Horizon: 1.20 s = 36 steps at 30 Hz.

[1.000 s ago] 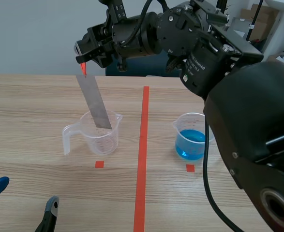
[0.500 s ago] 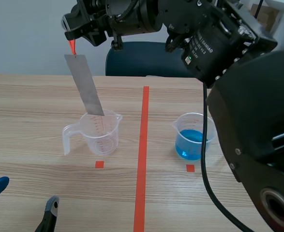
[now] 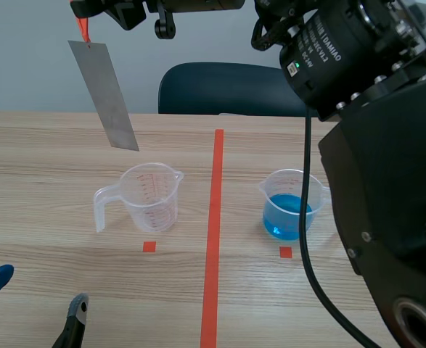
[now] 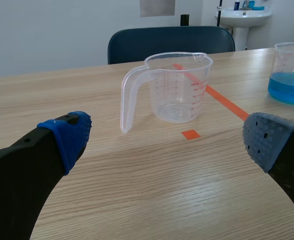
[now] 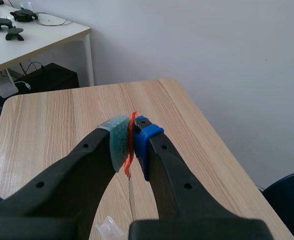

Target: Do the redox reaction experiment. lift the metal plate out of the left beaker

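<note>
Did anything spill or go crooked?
Nothing spilled. The metal plate hangs slanted in the air, up above the left beaker and clear of it. The right tool pinches it only by its orange tab.

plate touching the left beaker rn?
Apart. Scene view: the plate hangs with its lower edge clear above the beaker rim, with bare table showing between them.

Right end effector raised; metal plate now apparently clear of beaker.
</note>
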### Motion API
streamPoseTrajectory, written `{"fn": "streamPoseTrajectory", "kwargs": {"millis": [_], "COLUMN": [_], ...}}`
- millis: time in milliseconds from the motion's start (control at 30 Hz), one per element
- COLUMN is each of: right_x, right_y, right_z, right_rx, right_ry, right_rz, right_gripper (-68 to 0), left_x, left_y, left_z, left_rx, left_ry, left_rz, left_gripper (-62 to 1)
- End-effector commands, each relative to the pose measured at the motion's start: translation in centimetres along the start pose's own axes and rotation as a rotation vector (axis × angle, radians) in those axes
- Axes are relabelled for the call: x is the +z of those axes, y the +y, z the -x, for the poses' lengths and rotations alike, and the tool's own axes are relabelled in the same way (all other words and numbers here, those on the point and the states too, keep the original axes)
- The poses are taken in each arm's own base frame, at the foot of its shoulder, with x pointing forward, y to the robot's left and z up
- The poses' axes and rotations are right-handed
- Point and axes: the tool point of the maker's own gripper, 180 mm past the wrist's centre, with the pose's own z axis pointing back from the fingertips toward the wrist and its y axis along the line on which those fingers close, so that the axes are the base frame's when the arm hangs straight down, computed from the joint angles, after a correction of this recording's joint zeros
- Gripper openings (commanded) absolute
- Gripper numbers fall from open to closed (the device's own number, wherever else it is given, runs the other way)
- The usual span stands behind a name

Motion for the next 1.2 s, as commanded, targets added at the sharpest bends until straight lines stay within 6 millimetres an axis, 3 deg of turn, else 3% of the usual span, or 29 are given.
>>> {"fn": "streamPoseTrajectory", "kwargs": {"millis": [0, 1167], "right_x": [0.13, 0.16], "right_y": [0.11, 0.33], "right_z": [-1.41, -0.84], "right_rx": [0.025, 0.007], "right_ry": [-0.041, -0.043], "right_rz": [-0.014, -0.014], "right_gripper": [-67.1, -67.1], "left_x": [-0.42, -0.42], "left_y": [0.03, 0.03], "left_z": [-0.73, -0.73], "left_rx": [-0.004, -0.003], "left_ry": [-0.036, -0.036], "left_rz": [0.002, 0.001], "left_gripper": [1.4, 1.4]}}
